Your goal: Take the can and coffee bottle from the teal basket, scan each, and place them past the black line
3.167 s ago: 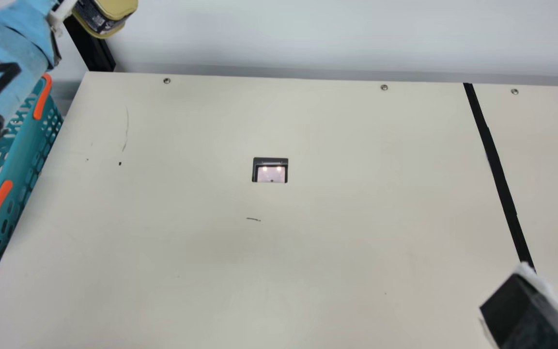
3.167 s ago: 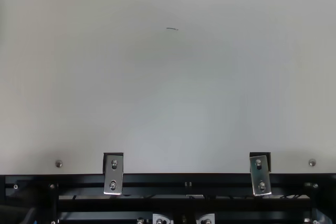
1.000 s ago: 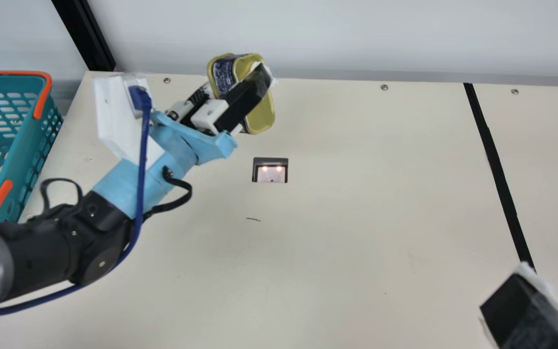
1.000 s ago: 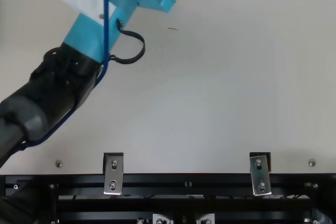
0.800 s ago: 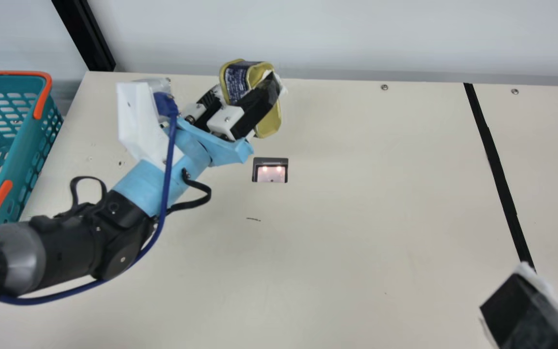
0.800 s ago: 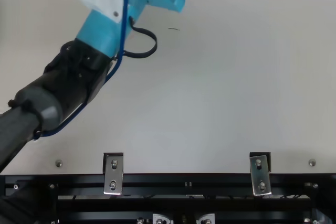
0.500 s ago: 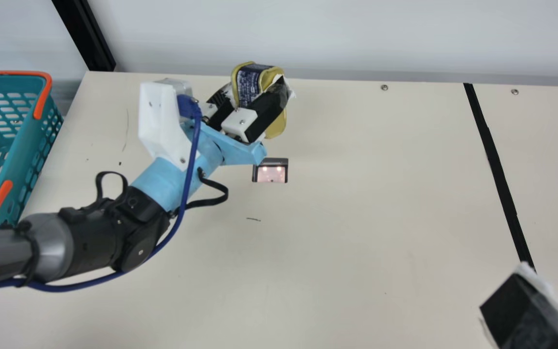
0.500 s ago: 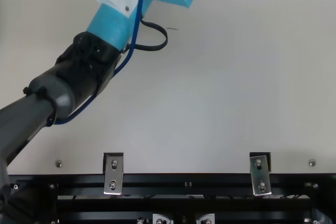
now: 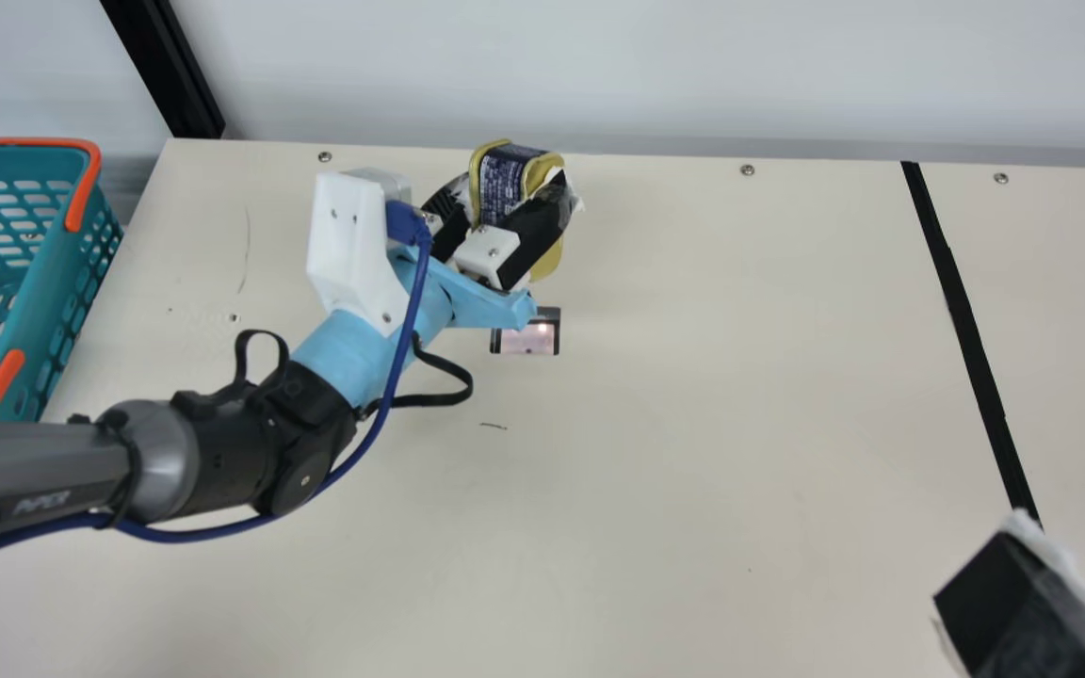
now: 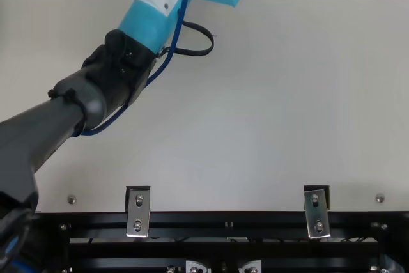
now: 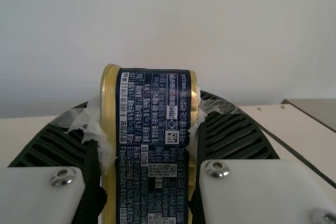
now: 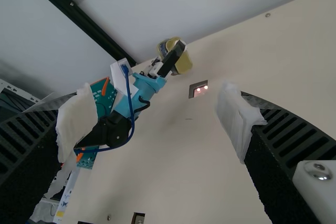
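Between fingers of left gripper (image 9: pixel 511 191): can (image 9: pixel 503 179), held tight, tilted, gold edges, dark blue label (image 11: pixel 152 108). Left wrist view: little square code (image 11: pixel 172 137), lots of pale letters. Main view: teal basket (image 9: pixel 55 273) left of left gripper. Right gripper (image 9: pixel 1023 603): fingers wide apart.

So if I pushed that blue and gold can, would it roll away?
Probably not: the can has flattish sides and rounded corners, so it would likely slide. It looks stiff too, with shiny, metal-like rims, in my left gripper.
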